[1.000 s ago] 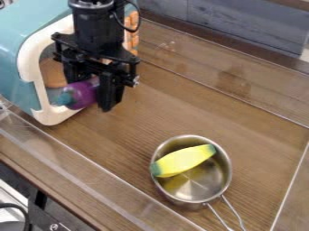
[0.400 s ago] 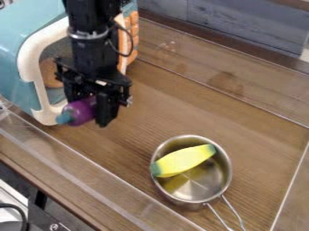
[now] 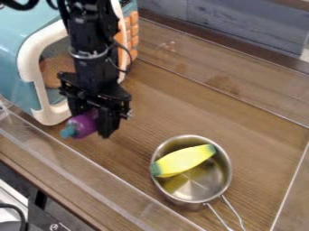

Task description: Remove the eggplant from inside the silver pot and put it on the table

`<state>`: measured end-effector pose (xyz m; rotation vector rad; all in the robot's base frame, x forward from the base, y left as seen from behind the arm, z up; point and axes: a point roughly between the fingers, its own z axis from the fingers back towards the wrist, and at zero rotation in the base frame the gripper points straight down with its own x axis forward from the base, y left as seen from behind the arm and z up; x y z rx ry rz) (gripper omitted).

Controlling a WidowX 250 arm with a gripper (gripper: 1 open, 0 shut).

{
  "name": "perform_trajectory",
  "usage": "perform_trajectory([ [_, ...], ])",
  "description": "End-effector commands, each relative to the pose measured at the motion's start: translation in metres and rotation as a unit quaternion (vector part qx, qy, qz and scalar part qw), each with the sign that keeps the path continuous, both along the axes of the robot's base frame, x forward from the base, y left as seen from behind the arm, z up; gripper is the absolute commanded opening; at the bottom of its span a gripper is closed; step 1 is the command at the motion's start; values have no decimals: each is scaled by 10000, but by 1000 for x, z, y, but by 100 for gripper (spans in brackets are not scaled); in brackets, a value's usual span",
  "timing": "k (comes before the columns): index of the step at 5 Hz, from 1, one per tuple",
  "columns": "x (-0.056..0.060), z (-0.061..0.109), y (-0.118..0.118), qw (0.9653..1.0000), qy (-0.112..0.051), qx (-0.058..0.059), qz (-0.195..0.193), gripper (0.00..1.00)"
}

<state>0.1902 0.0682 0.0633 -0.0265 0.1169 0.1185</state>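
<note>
My black gripper point(image 3: 99, 124) hangs low over the left part of the brown table point(image 3: 229, 99), shut on the purple eggplant point(image 3: 81, 124), which pokes out to the left of the fingers. The eggplant's underside is at or just above the tabletop; contact is unclear. The silver pot point(image 3: 200, 180) stands at the front right, apart from the gripper, with a yellow banana-like toy point(image 3: 185, 161) lying inside it. A thin wire handle sticks out of the pot toward the front edge.
A teal-and-cream toy microwave point(image 3: 31, 63) stands at the left, just behind the gripper. A clear plastic rim point(image 3: 72, 176) runs along the table's edges. The microwave's orange buttons sit behind the arm.
The gripper, still holding the eggplant, has moved down and toward the front of the table, away from the microwave. The pot and yellow toy have not moved.
</note>
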Motion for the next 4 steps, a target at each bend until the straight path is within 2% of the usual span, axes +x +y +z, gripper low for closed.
perform_trajectory([
  [1,4,-3,4,9999,-110,-61,-42,100],
  [2,8,-5,6,9998,-118,-161,-31,100],
  [4,14,-5,6,9996,-184,-226,-11,100],
])
